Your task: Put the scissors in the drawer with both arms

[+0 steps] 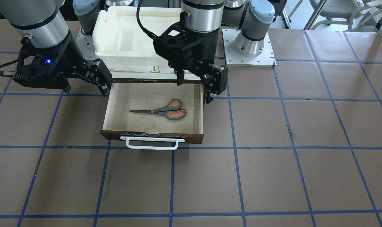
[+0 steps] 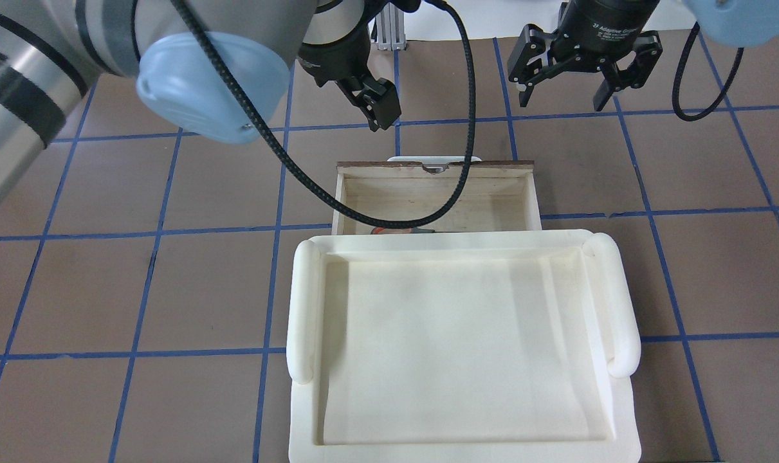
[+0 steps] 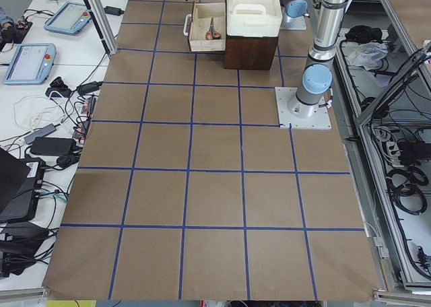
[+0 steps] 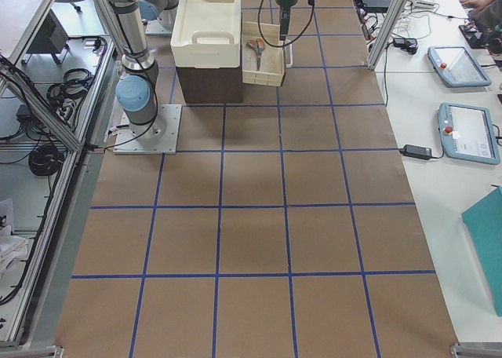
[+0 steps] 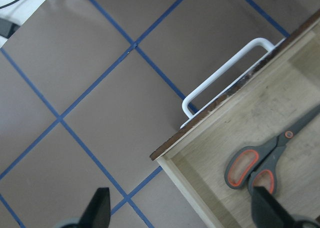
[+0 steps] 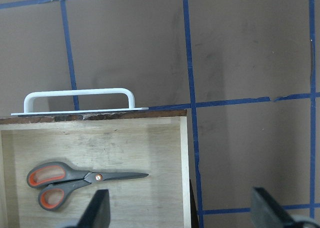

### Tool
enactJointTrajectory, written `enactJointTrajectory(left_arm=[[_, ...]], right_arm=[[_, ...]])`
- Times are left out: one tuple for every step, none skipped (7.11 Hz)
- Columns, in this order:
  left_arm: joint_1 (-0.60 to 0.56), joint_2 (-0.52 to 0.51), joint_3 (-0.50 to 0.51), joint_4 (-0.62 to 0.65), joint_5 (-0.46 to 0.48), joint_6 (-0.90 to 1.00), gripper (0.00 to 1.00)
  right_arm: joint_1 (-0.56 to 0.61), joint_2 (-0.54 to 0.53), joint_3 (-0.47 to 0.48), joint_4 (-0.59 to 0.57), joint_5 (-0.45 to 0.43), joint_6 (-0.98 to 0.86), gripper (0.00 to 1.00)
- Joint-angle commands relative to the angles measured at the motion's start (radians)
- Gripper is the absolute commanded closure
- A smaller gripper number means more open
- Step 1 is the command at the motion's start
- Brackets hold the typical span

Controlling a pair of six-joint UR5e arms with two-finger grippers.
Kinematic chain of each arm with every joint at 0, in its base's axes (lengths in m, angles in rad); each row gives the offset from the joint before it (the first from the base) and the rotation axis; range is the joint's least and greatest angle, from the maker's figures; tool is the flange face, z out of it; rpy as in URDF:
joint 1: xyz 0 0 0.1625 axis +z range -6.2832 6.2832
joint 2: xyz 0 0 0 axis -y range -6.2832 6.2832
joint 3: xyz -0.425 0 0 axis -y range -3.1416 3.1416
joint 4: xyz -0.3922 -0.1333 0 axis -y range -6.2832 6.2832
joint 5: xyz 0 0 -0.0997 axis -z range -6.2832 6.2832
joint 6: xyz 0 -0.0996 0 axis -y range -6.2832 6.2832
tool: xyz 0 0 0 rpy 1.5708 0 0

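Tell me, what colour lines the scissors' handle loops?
Orange, on the small grey-handled scissors; clearest in the right wrist view.

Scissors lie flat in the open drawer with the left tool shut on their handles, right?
No. The scissors lie flat in the open drawer, but the left tool is open and holds nothing; the front-facing view shows it above them, not touching.

drawer: open above | back: white tray overhangs, probably blocking | left hand over side wall

Overhead, scissors mostly behind white tray
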Motion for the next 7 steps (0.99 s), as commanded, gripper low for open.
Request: enactJointTrajectory(left_arm=[[0.112,0.095,-0.097,-0.017,0.013,-0.088,0.00],[0.146,0.145,-0.131,-0.068,0.013,-0.110,0.01],[0.202,0.179,-0.148,-0.079,0.013,-0.204,0.01],[0.239,0.204,-0.148,-0.100,0.011,-0.258,0.01],[0.253,0.224,-0.149,-0.155,0.010,-0.271,0.01],[0.261,0.229,-0.151,-0.155,0.004,-0.298,0.01],[0.278,0.230,-0.148,-0.151,-0.004,-0.338,0.01]], right_arm=[[0.000,-0.001,0.009,0.003,-0.001,0.001,0.00],[0.000,-0.006,0.020,0.000,-0.002,0.004,0.00],[0.000,-0.018,0.025,0.001,-0.002,0.004,0.00],[0.000,-0.020,0.037,-0.002,-0.004,0.003,0.00],[0.000,-0.026,0.046,-0.002,-0.011,-0.002,0.00],[0.000,-0.029,0.051,-0.003,-0.013,-0.002,0.00],[0.000,-0.029,0.052,-0.003,-0.019,-0.004,0.00]])
